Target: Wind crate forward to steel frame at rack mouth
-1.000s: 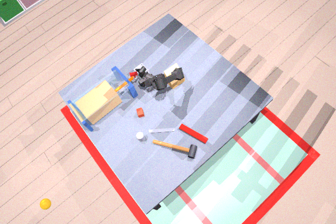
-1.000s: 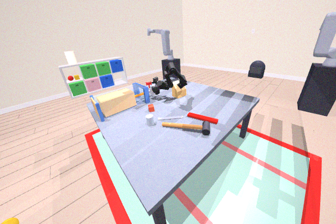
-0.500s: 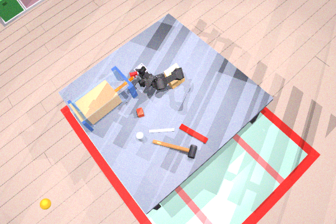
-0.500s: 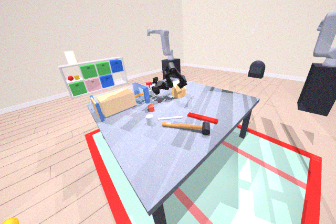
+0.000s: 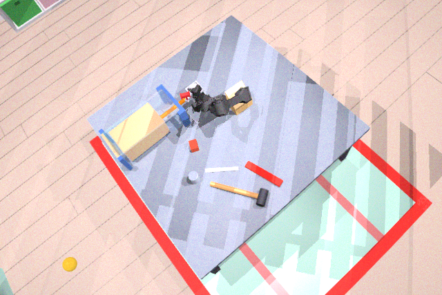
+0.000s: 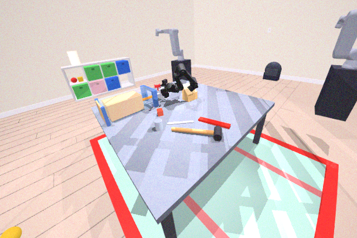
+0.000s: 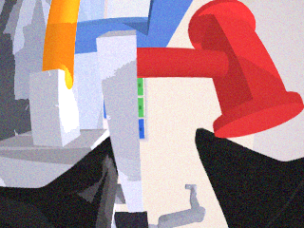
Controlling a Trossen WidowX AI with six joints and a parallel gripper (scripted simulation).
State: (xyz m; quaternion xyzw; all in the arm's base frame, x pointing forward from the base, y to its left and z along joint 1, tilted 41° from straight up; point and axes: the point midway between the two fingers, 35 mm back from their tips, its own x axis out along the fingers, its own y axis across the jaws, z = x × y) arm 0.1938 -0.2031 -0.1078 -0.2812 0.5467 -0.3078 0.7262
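The tan crate (image 5: 137,130) (image 6: 124,107) sits flat inside the clear cubby, with a gap between its front and the blue frame (image 5: 173,100) (image 6: 155,100) (image 7: 87,37) at the mouth. An orange strap (image 5: 170,110) (image 6: 147,97) (image 7: 61,33) runs through the frame to the pale winch (image 7: 47,138). The winch handle, with a grey arm (image 7: 123,95) and red grip (image 5: 185,95) (image 6: 157,86) (image 7: 237,85), is over the winch, grip upward. My gripper (image 7: 158,137) is open at the handle, its fingers apart on either side of the grey arm. The key and round hole are hidden.
A red block (image 5: 193,145), a pale cup (image 5: 193,176), a white strip (image 5: 221,169), a red bar (image 5: 264,173) and a black-headed mallet (image 5: 262,197) lie farther along the bench. A tan block (image 5: 242,108) (image 6: 189,96) stands beside my arm.
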